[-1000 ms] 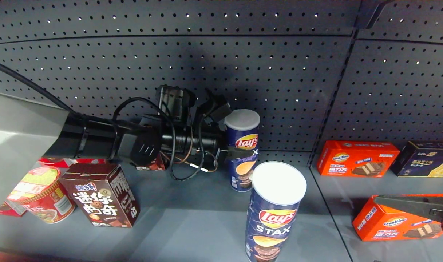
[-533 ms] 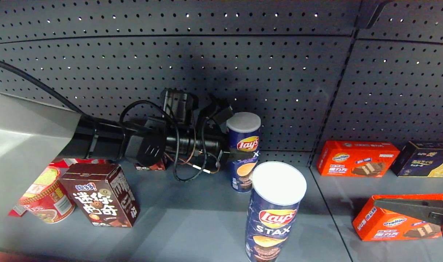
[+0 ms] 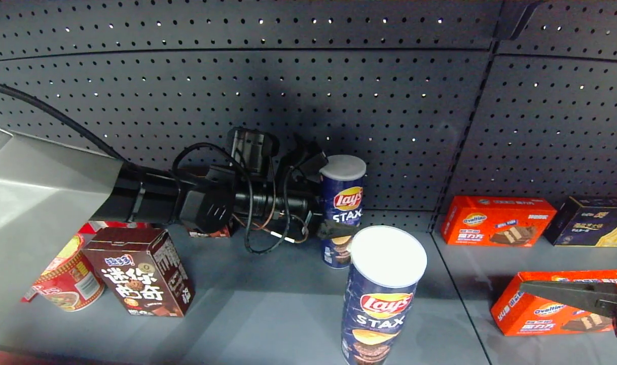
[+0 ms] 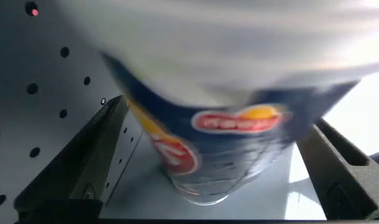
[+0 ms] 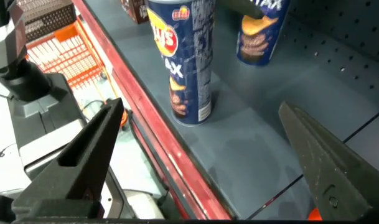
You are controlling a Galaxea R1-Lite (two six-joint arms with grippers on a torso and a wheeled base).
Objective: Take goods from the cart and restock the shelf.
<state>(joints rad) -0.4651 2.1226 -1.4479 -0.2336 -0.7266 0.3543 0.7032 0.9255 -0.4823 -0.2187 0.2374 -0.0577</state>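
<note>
Noted grey shelf [image 3: 267,314] below perforated back panel [image 3: 288,91]. Logged left arm [image 3: 151,195] entering from 9 o'clock. Found front chip can [image 3: 382,299] upright at 5 o'clock near the shelf edge. Found rear chip can [image 3: 345,195] standing near centre by the panel, at 11 o'clock of the front one. Recorded brown box [image 3: 141,271] at 8 o'clock, orange boxes [image 3: 496,220] at 3 to 4 o'clock, noodle cup [image 3: 70,284] just beside the brown box. Found left gripper [image 3: 338,229] low around the rear can, fingers apart, not clamped. Found right gripper [image 5: 200,109] spread wide at 4 o'clock.
</note>
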